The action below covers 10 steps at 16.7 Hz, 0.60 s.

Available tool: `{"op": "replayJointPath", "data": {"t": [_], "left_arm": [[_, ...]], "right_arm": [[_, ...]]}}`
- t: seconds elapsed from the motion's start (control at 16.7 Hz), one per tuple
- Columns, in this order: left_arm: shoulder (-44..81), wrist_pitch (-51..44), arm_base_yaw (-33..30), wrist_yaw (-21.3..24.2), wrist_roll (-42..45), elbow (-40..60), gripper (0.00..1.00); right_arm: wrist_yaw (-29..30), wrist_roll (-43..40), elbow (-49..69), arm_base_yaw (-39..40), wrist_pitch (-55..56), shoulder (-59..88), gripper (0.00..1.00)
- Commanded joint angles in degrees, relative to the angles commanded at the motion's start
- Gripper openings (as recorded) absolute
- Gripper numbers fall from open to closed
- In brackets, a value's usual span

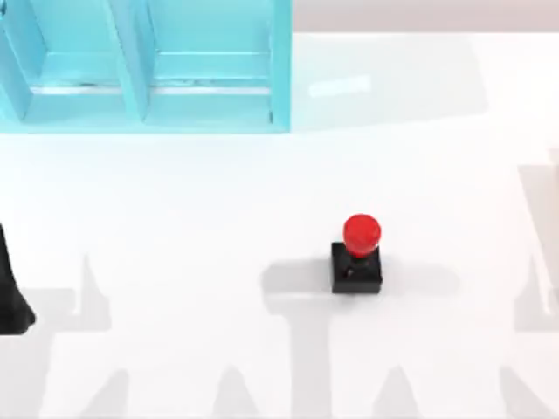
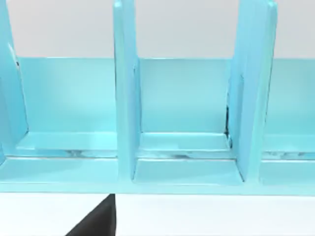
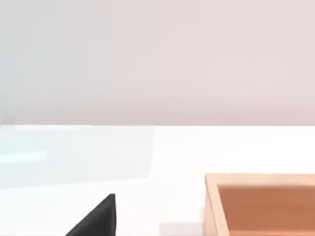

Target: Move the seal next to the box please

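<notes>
The seal (image 1: 358,253) stands upright on the white table, right of the middle in the top view, with its red round knob above a black square base. Nothing touches it. The box (image 3: 257,179), light wood with an orange-brown inside, appears in the right wrist view, with only one corner and part of its rim visible. A dark piece of my left arm (image 1: 10,297) sits at the table's left edge, far from the seal. A black part of my left gripper (image 2: 98,221) faces the blue shelf. A black part of my right gripper (image 3: 98,219) points over bare table beside the box.
A light blue shelf unit (image 1: 140,70) with upright dividers stands at the back left of the table. It is seen close up as the blue shelf (image 2: 187,98) in the left wrist view. White tabletop lies all around the seal.
</notes>
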<state>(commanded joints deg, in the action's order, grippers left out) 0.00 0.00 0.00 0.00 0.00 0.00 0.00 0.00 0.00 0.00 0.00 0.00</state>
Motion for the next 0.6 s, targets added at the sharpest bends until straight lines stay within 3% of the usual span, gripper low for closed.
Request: {"op": "replayJointPath", "data": {"t": [0.3, 0.6], "left_arm": [[0.0, 0.0, 0.0, 0.0, 0.0, 0.0, 1.0], [0.0, 0.0, 0.0, 0.0, 0.0, 0.0, 1.0]], "right_arm": [[0.1, 1.68, 1.71, 0.24, -1.69, 3.03, 1.0], [0.57, 9.34, 11.14, 1.91, -10.23, 18.63, 1.0]]}}
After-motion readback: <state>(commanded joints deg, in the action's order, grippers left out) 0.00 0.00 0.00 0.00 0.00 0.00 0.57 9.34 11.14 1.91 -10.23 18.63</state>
